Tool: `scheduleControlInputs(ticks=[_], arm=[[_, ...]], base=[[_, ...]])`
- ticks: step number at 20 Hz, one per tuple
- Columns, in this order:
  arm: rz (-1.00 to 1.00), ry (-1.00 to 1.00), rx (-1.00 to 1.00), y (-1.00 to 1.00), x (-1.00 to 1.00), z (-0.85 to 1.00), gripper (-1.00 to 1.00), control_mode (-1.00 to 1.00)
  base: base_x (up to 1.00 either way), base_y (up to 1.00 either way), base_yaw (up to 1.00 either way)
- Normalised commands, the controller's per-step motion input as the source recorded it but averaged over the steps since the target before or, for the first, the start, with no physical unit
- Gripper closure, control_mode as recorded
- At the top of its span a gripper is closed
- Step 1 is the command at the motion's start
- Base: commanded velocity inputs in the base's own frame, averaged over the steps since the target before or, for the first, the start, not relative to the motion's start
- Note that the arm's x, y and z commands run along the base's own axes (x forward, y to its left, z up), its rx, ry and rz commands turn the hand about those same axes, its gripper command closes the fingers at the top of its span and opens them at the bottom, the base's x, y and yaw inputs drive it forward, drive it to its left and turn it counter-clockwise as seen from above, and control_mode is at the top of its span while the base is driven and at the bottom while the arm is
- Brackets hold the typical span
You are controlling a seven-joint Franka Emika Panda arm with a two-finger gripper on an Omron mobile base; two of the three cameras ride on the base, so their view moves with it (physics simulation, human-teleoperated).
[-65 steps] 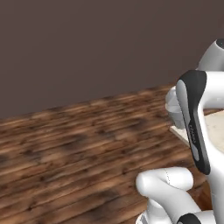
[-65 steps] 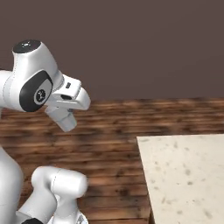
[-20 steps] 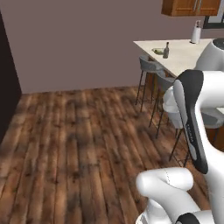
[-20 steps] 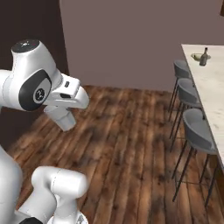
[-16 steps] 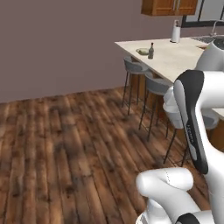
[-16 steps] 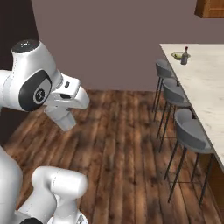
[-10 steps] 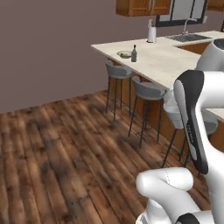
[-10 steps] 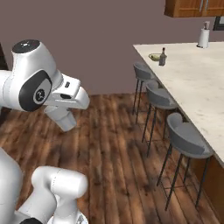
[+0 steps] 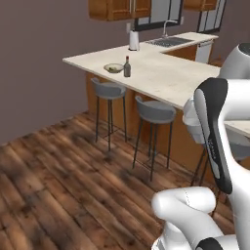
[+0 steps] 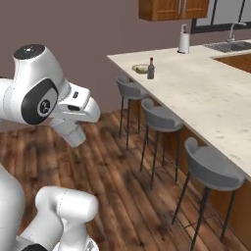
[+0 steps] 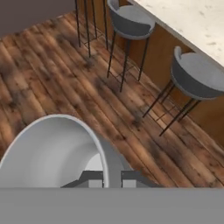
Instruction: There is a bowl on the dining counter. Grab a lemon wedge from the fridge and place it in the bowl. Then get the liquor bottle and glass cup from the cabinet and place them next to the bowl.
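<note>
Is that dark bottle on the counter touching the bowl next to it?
Apart. In the left base view a strip of bare counter shows between the bowl and the bottle; the right base view shows no clear gap.

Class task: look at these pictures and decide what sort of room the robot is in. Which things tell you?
Most likely a home kitchen with a breakfast bar: a long beige speckled stone counter lined with grey round stools, a sink with a curved tap set into the far worktop, and reddish-brown wooden wall cabinets above.
</note>
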Motion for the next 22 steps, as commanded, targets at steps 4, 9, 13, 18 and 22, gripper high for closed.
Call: scheduleControlInputs(ticks=[4,9,13,18,22], arm=[[0.0,0.0,0.0,0.0,0.0,0.0,1.0,1.0],[0.0,0.0,0.0,0.0,0.0,0.0,1.0,1.0],[0.0,0.0,0.0,0.0,0.0,0.0,1.0,1.0],[0.0,0.0,0.0,0.0,0.0,0.0,1.0,1.0],[0.0,0.0,0.0,0.0,0.0,0.0,1.0,1.0]], base=[[0.76,0.9,-0.45],[0.61,0.99,-0.44],[0.45,1.0,-0.42],[0.33,1.0,-0.39],[0.33,1.0,-0.39]])
